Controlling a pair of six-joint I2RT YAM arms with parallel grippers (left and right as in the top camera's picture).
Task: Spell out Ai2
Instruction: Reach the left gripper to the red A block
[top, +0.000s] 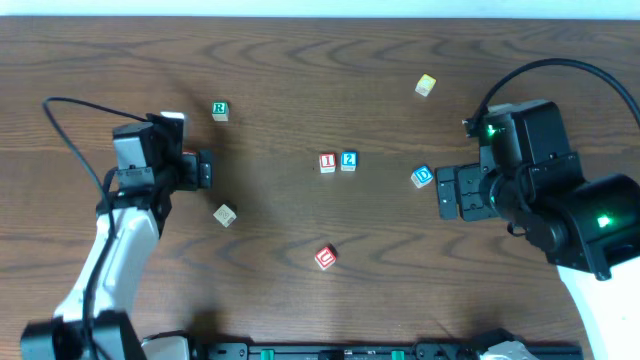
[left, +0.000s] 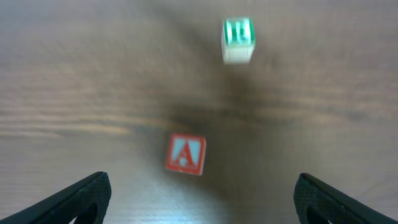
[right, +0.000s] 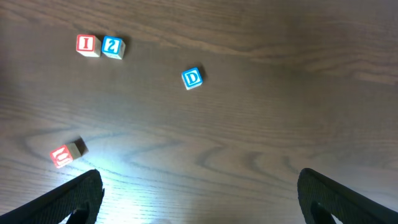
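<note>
Red A block (left: 185, 154) lies below the left gripper's (left: 200, 193) open jaws; best descend squarely, close, then set it just left of the I block (top: 327, 162); right gripper (right: 199, 190) hangs open.

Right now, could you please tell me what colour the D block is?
The D block is blue; right wrist view.

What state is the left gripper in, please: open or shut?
Open. The left gripper has its fingertips far apart in its wrist view, with the red A block lying free ahead.
</note>
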